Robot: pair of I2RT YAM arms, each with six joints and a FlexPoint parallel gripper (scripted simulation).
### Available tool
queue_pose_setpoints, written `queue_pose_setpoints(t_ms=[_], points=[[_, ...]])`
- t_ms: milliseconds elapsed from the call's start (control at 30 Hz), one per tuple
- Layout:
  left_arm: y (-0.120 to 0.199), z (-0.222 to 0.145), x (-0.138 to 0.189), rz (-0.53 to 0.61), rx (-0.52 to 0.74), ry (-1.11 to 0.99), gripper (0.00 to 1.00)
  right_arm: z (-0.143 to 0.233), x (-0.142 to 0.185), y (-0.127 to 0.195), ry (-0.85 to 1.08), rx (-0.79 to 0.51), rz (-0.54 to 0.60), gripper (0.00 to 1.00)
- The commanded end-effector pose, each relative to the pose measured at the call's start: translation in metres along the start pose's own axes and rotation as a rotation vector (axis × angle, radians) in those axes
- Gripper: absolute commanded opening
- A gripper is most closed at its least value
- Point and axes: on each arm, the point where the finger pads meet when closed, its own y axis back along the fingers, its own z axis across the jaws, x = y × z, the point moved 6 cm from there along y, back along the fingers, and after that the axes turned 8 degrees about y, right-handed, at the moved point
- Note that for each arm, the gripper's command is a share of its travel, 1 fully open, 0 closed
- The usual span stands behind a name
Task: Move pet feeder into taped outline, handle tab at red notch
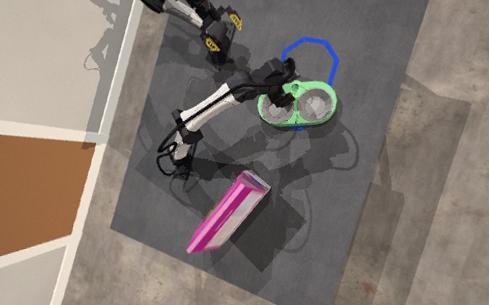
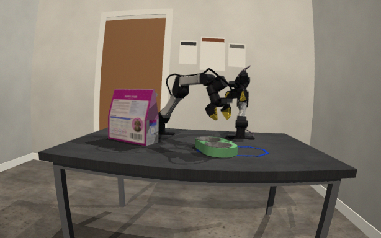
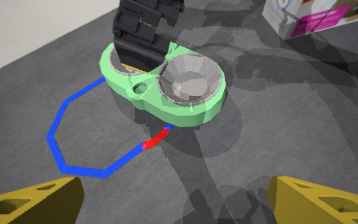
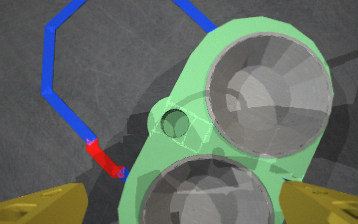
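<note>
The green pet feeder (image 1: pixel 311 83) (image 2: pixel 220 152) (image 3: pixel 180 117) (image 4: pixel 190 90) lies flat across part of the blue taped outline (image 1: pixel 338 60) (image 2: pixel 267 152) (image 3: pixel 84 90) (image 4: pixel 48 60), partly covering it and sticking out past it. Its handle tab (image 4: pixel 159 112) stands apart from the red notch (image 3: pixel 157 138) (image 4: pixel 105 159). Both steel bowls (image 1: pixel 316 104) (image 4: pixel 270 95) sit in its wells, looking level. My right gripper (image 2: pixel 220 117) (image 4: pixel 182 191) is open and empty above the feeder, over one bowl in the left wrist view. My left gripper (image 1: pixel 224 33) (image 3: pixel 176 185) is open and empty, raised on the notch side.
A pink and white pet food bag (image 1: pixel 232 213) (image 2: pixel 128 121) (image 3: pixel 320 15) stands on the dark table (image 1: pixel 365 4) (image 2: pixel 295 155), on the right arm's side. The right arm reaches across the table between the bag and the left arm. The two arms are close together.
</note>
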Motion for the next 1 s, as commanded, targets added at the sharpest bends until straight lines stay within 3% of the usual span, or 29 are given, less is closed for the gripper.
queue_pose_setpoints(t_ms=[0,33,800,967], points=[[0.023,0.0,-0.004,-0.078,-0.092,0.097,1.0,0.008,0.002,-0.01,-0.002,-0.002,0.05,1.0],[0.026,-0.001,-0.004,-0.093,-0.093,0.1,1.0,0.009,0.005,-0.021,-0.002,-0.005,0.072,1.0],[0.073,-0.006,0.006,-0.31,-0.116,0.179,1.0,0.008,0.005,-0.022,-0.002,-0.009,0.07,1.0],[0.077,-0.004,0.006,-0.328,-0.114,0.193,1.0,0.006,-0.001,-0.039,-0.145,0.085,0.025,0.44]])
